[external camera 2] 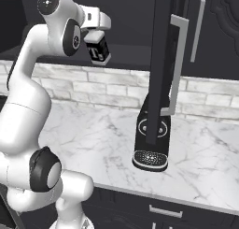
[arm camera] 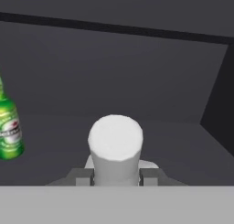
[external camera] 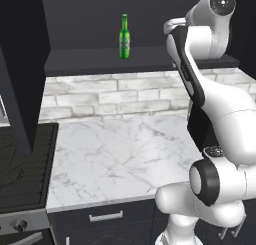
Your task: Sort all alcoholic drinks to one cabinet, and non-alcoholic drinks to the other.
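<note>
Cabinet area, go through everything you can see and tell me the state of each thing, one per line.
Green beer bottle: upright on the open cabinet's shelf.
Pale bottle: upright, gripped at cabinet height.
Gripper: shut on the pale bottle.
Cabinet door: swung open.
Coffee machine: standing on the counter.

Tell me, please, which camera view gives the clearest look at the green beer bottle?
The left base view: the green beer bottle stands whole and upright on the open cabinet shelf. The hand view catches it at its left edge, cropped.

Beer bottle (external camera: 124,37) upright on cabinet shelf (external camera: 100,59); squat bottle (external camera 2: 98,50) right of it.
</note>
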Motion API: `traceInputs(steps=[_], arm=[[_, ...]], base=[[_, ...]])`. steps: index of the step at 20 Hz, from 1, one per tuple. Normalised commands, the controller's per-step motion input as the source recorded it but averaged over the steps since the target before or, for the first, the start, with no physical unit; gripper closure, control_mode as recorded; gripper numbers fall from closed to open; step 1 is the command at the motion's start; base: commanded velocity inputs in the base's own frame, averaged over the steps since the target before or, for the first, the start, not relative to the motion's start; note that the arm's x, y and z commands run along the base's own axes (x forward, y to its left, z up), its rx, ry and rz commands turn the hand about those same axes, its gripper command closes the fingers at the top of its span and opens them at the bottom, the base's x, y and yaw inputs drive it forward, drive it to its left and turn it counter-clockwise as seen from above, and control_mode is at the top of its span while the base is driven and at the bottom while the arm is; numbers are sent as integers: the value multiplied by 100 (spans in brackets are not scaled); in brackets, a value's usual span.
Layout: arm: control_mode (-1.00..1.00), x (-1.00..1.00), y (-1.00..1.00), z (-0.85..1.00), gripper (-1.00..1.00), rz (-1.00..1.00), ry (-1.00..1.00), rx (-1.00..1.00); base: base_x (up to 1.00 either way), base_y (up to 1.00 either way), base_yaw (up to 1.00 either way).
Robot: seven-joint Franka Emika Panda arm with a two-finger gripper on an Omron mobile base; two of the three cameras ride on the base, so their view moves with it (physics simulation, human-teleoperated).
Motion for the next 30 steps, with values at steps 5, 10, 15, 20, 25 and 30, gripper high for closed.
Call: traceInputs(steps=[5, 10, 15, 20, 25, 30], arm=[[-100, 18, -1, 1, 100, -1, 0, 0], [-100, 18, 0, 0, 100, -1, 0, 0], [-100, 16, 0, 0, 100, -1, 0, 0], [-100, 15, 0, 0, 100, 0, 0, 0], [-100, 15, 0, 0, 100, 0, 0, 0], [-100, 16, 0, 0, 100, 0, 0, 0]], base=[[0, 0, 0], [0, 0, 0], [0, 0, 0], [0, 0, 0], [0, 0, 0], [0, 0, 0]])
